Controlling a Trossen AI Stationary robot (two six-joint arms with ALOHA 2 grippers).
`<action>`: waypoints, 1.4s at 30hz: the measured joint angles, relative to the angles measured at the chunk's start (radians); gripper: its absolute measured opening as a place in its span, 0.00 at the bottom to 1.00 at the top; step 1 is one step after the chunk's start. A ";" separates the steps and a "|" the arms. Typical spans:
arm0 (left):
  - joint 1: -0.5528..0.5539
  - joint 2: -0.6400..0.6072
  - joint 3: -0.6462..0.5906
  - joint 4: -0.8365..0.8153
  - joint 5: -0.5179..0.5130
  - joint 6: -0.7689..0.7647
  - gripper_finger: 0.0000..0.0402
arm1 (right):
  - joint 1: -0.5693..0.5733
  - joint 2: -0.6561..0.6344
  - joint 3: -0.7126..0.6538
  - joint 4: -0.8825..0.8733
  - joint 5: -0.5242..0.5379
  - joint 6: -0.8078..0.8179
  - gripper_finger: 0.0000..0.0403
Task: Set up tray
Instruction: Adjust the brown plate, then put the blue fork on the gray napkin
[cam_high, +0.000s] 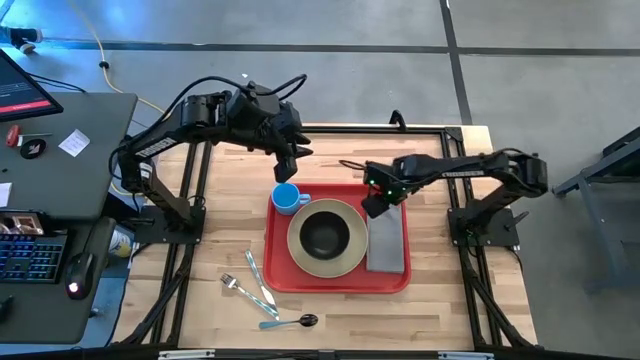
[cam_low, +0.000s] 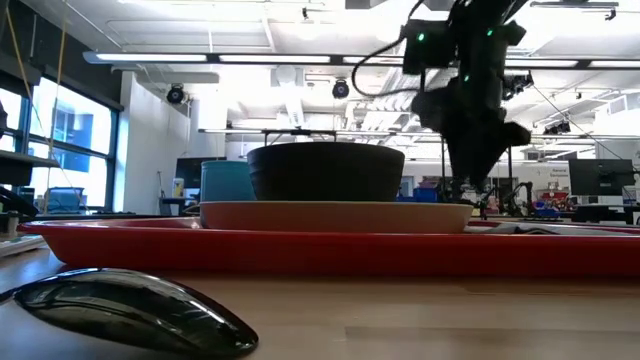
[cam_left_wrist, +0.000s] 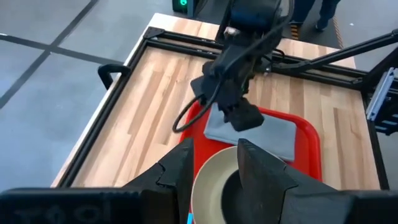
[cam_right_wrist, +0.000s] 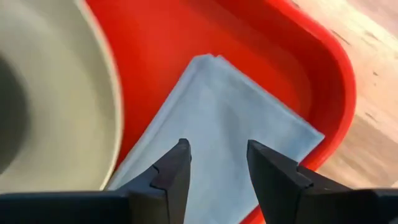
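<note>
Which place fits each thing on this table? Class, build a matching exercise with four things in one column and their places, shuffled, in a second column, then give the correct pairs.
Things
1. Dark round bowl
2. Folded grey cloth napkin
3. Blue cup
4. Metal fork

Places
A. On the wooden tabletop, outside the large flat red plastic tray
B. In a corner of the tray, beside the round beige plate
C. On the beige plate
D. Flat along one side of the tray, under the right gripper

Pairs: 1-C, 2-D, 3-B, 4-A
</note>
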 joint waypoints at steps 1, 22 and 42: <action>0.000 0.000 0.000 0.000 0.000 0.000 0.39 | 0.001 0.020 0.000 0.016 0.004 0.000 0.35; 0.000 -0.007 0.000 -0.032 0.009 -0.008 0.39 | 0.025 0.189 0.000 0.328 -0.060 -0.024 0.32; 0.000 -0.007 0.000 -0.045 -0.004 -0.008 0.39 | 0.102 0.181 0.000 0.324 -0.082 -0.013 0.32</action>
